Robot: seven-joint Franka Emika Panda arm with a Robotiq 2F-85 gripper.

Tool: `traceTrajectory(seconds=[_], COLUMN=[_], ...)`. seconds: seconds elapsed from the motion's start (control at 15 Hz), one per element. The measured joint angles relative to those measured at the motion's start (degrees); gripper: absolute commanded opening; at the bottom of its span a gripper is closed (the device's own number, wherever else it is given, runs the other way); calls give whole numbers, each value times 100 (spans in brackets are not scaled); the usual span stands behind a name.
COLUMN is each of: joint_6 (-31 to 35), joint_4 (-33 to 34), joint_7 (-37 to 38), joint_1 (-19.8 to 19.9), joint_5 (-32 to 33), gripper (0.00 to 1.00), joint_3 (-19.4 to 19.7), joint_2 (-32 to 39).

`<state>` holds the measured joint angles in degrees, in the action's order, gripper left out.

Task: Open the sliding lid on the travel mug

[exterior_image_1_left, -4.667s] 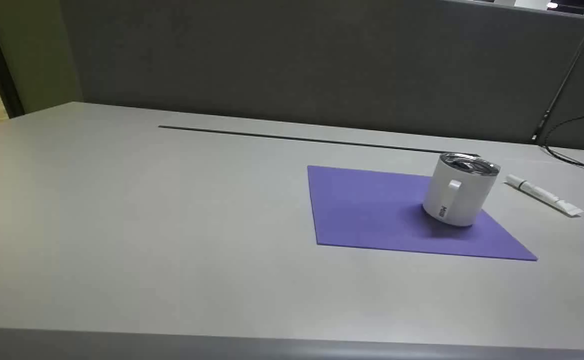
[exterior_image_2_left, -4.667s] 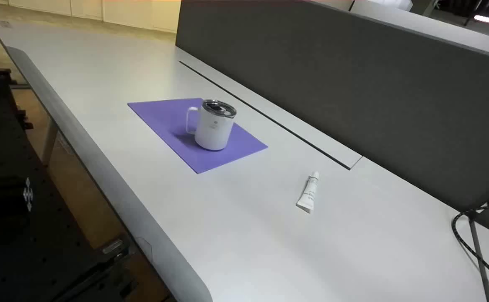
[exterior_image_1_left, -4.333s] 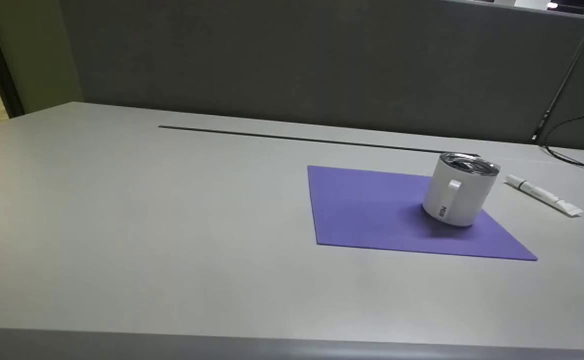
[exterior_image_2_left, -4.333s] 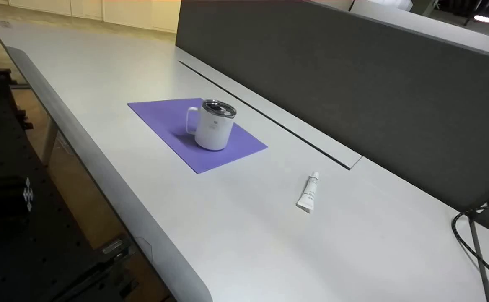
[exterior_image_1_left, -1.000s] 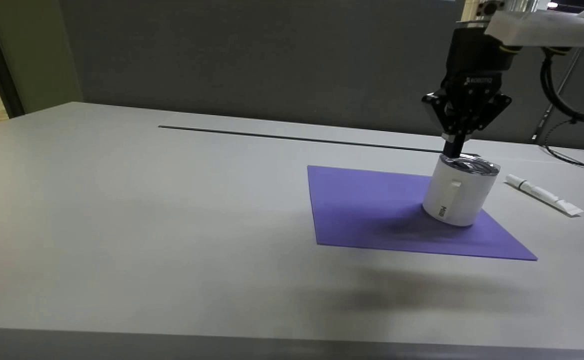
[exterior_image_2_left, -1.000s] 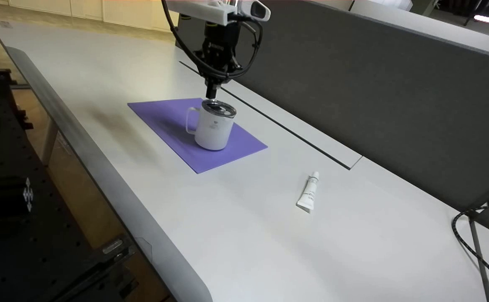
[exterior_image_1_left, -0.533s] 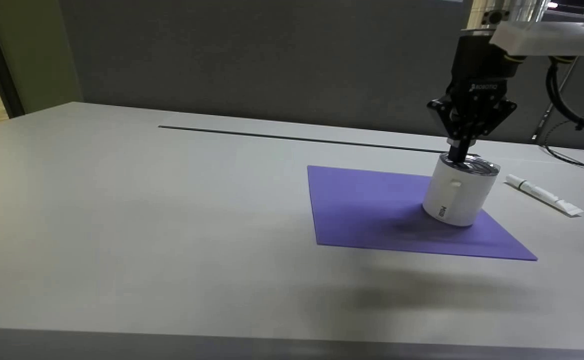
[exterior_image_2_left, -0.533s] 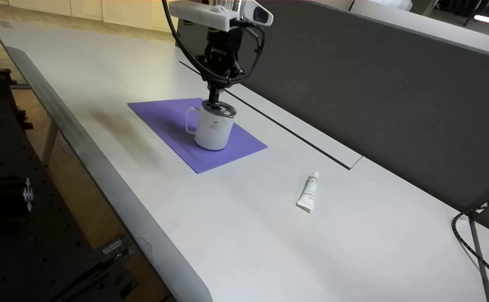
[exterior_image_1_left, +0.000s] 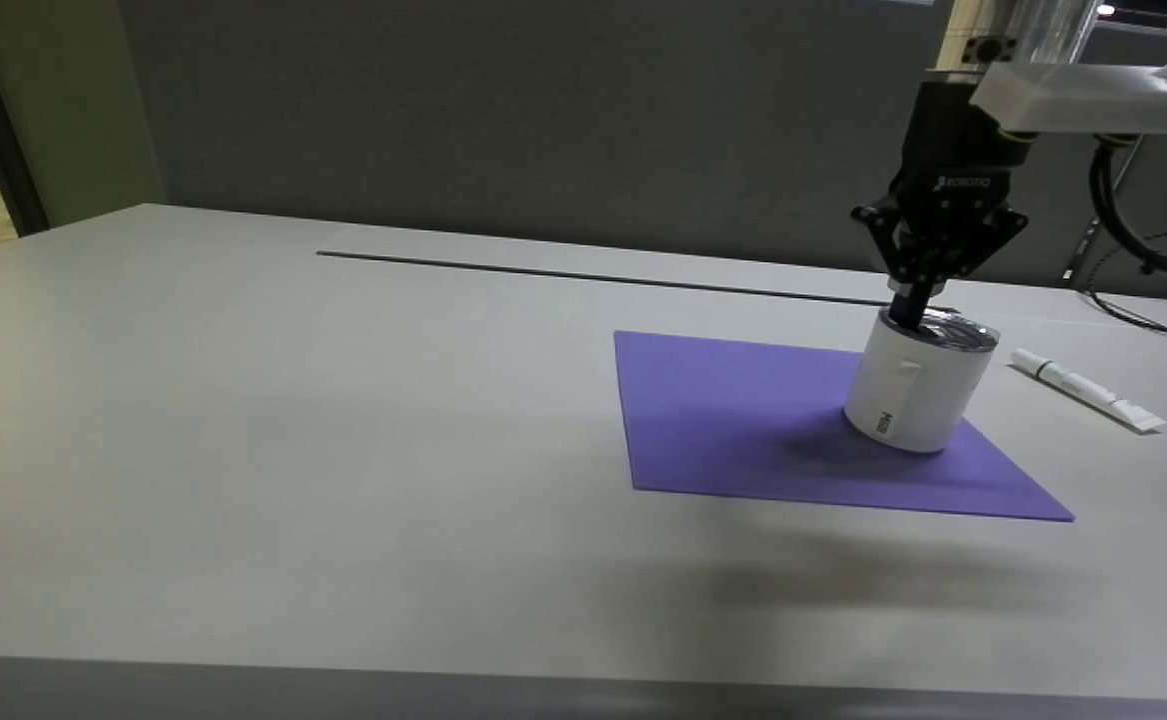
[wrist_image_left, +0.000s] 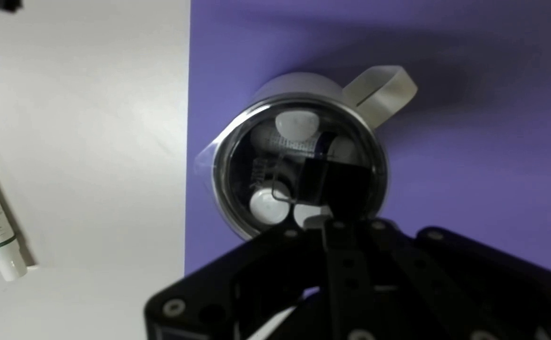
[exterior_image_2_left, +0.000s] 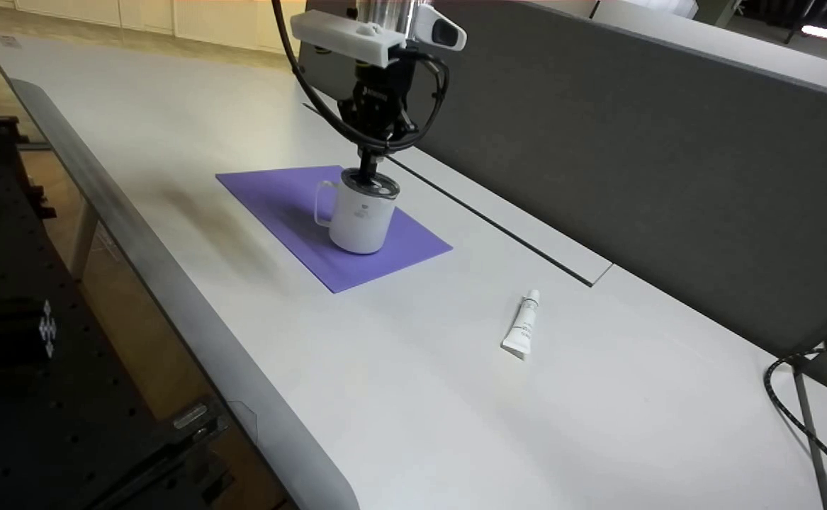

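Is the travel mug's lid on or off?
On: the sliding lid covers the mouth of the travel mug in all three views. Whether it is slid open, I cannot tell: the gripper hides part of it.

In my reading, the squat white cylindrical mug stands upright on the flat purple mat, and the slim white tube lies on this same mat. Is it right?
Not quite: the slim white tube lies on the pale grey table, off the flat purple mat, as both exterior views show. The squat white cylindrical mug does stand upright on the mat.
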<state>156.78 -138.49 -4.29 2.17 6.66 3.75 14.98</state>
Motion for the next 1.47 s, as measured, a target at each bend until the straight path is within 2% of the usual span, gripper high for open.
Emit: traceTrajectory(seconds=[0.27,0.67,0.87,1.13,1.47], joint_6=[-42,-40,-40,-47,-287], joint_4=[14,38,51,54,233], joint_7=[60,371,395,342,-66], joint_1=[-31,-117,-115,-93,118], joint_5=[85,562,551,243,-590], gripper=[0,0,0,0,0], joint_3=[58,316,348,248,-46], joint_2=[0,-17,-16,7,95])
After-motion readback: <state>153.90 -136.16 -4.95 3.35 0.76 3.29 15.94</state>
